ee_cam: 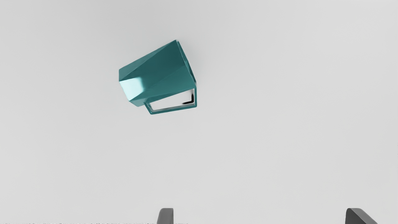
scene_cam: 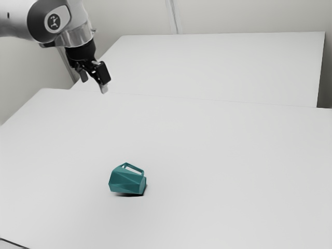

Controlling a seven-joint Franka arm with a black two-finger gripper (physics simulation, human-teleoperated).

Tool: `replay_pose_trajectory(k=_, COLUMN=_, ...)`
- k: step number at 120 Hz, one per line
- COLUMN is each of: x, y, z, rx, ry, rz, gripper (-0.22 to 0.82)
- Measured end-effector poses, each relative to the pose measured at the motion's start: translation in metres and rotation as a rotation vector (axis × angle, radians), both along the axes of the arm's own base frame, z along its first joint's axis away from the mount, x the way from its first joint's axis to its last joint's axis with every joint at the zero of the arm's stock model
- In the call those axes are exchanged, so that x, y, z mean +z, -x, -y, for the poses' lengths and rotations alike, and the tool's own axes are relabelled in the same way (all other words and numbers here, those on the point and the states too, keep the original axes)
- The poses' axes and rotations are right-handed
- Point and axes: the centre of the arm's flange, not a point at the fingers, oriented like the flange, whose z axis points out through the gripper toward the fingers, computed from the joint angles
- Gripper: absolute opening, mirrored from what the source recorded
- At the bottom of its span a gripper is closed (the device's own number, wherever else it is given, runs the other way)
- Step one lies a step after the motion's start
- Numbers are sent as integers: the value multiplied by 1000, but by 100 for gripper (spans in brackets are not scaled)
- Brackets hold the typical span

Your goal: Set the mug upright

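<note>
Exterior view: smooth white worktop (scene_cam: 218, 181), backed by another white surface (scene_cam: 223, 65) and pale walls (scene_cam: 233, 15). On the arm (scene_cam: 15, 23), a round emblem (scene_cam: 53, 22), too small to read. Teal mug (scene_cam: 127, 181) lying sideways on the worktop, well away from widely parted fingers (scene_cam: 104, 88).

And here we have the mug (scene_cam: 127, 182) on its side on the near table (scene_cam: 223, 166), handle (scene_cam: 134, 168) on the side toward our gripper (scene_cam: 94, 84), which hangs well apart from it, while a second tabletop (scene_cam: 218, 67) stretches behind in the exterior view.
</note>
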Motion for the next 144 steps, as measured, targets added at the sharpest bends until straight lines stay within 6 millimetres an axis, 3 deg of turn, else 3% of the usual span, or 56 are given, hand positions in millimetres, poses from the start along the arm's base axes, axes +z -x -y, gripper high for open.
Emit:
replay_pose_trajectory(k=17, x=-4, y=-2, z=-9, rx=18, ry=10, rz=0, gripper=60)
replay_pose_trajectory(k=37, x=-32, y=0, z=-24, rx=51, ry=23, rz=-29, gripper=60)
replay_pose_trajectory(k=63, x=-98, y=12, z=-89, rx=261, ry=279, rz=-142, gripper=60)
replay_pose_trajectory(k=90, x=-180, y=30, z=-121, rx=455, ry=538, rz=-264, gripper=60)
replay_pose_trajectory(k=118, x=-269, y=44, z=-159, rx=646, ry=694, rz=-384, gripper=60)
replay_pose_trajectory(k=144, x=-326, y=44, z=-180, rx=749, ry=747, rz=-429, gripper=60)
